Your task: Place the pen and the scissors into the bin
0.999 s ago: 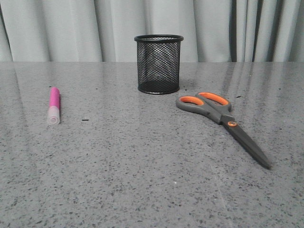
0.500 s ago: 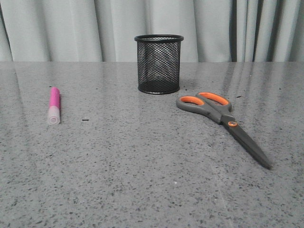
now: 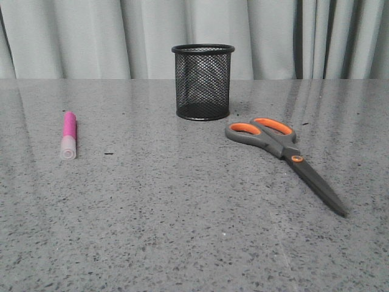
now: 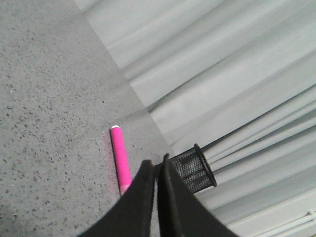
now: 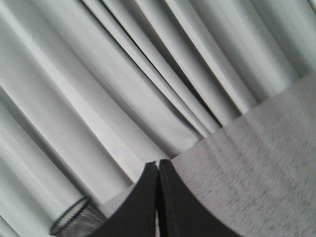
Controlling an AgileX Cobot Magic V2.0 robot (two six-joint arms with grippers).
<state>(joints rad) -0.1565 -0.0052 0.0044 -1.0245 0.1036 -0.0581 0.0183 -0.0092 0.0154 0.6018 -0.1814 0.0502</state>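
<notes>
Two targets untouched on speckled grey table: stubby pink pen at 9 o'clock, grey-orange scissors at 4 o'clock of black mesh bin. Left gripper and right gripper closed, empty; open before descending.

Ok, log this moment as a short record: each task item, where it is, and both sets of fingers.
pen: flat on table, left of bin, cap toward camera
scissors: flat, closed, right of bin, handles nearest it
bin: upright, nothing visible inside
left fingers: shut, empty, above table
right fingers: shut, empty
task progress: nothing binned yet
</notes>
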